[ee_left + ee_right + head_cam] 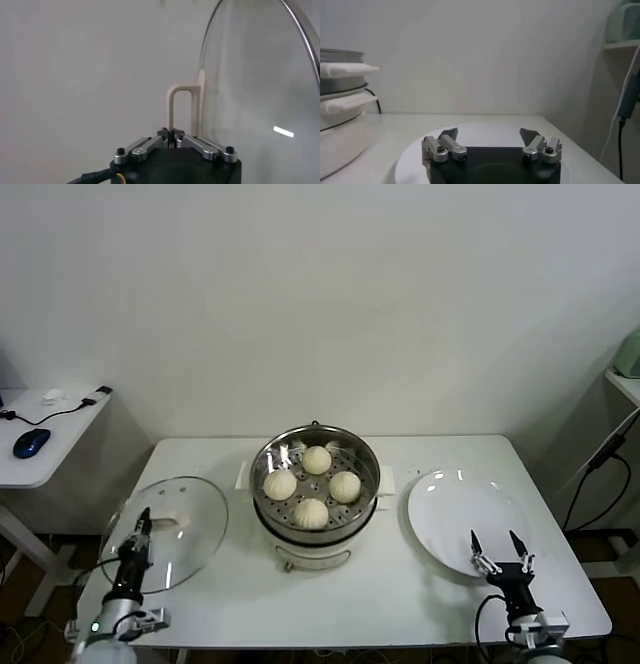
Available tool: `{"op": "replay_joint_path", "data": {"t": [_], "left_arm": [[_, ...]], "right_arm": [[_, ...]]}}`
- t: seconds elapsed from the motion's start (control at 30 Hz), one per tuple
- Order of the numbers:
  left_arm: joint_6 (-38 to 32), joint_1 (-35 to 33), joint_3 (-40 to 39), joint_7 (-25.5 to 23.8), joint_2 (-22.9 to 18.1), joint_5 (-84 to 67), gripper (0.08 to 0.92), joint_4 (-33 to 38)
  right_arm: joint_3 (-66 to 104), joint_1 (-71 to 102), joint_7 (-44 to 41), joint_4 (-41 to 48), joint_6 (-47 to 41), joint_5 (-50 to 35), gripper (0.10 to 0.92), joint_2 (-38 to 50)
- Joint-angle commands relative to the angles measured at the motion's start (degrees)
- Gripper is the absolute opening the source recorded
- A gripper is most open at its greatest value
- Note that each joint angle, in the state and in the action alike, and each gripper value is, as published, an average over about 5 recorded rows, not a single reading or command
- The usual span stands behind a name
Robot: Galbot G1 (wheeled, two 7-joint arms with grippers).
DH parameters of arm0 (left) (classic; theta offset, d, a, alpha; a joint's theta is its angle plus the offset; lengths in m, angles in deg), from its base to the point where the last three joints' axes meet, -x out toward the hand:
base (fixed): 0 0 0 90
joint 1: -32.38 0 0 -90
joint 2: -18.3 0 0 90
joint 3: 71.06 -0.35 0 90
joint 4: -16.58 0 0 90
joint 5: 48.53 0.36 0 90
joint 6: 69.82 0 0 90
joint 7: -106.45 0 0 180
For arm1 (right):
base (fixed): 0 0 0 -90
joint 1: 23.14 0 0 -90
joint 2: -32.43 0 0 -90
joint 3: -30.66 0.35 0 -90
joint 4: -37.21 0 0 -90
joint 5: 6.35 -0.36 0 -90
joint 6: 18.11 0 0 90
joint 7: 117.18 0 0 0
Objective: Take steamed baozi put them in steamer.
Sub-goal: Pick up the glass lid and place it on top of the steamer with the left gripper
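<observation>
Black and silver, the left gripper [143,520], fingers closed on the lid's handle, low at the near left corner of the table [400,594], over the near edge of the glass lid [190,519]. In the left wrist view the same fingertips [171,133] closed tight on the lid's cream handle [182,107], the clear dome [260,90] rising beside it.

Near the right corner, the right gripper [497,546], fingers spread wide and empty, poised over the near rim of the white plate [445,504]. Same spread in the right wrist view [490,135], with the plate [485,131] bare under it.

At the middle of the table, between lid and plate, the steel steamer [362,456] on its white base [300,559]. Inside on the holed tray, four pale buns [311,513] in a diamond, close together but apart.

White tabletop, matte, backed by a plain white wall [320,294]. To the left, a second white desk [40,469] with a blue mouse [31,443] and a black cable [60,412]. To the right, the edge of a shelf [622,384] with a pale green object [629,354], and dark cables [600,474] hanging down.
</observation>
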Motion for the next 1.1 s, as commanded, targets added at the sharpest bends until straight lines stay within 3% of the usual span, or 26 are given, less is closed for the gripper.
{"op": "replay_joint_path", "data": {"t": [0.03, 0.27, 0.53, 0.77, 1.1], "left_arm": [[16.22, 1.30, 0.06, -20.83, 9.61, -10.79, 0.135, 25.78], [27.37, 9.78, -15.93, -26.02, 8.94, -1.04, 0.135, 30.50], [37.34, 21.52, -35.48, -32.14, 1.26, 10.72, 0.135, 26.72], [39.16, 25.40, -43.24, -33.56, -7.81, 18.96, 0.135, 21.56], [38.79, 25.99, -47.65, -32.56, -15.07, 25.31, 0.135, 15.01]], "right_arm": [[-0.42, 0.12, 1.77, -2.53, -4.16, 2.99, 0.823, 0.40], [-1.00, 0.33, 2.43, -4.25, -5.65, 4.20, 0.823, 0.86], [-1.79, 0.76, 2.47, -4.22, -5.22, 4.49, 0.823, 0.65], [-2.18, 1.52, 2.38, -3.17, -3.84, 4.38, 0.823, 0.50], [-2.10, 1.99, 2.45, -1.40, -1.94, 4.16, 0.823, 0.30]]}}
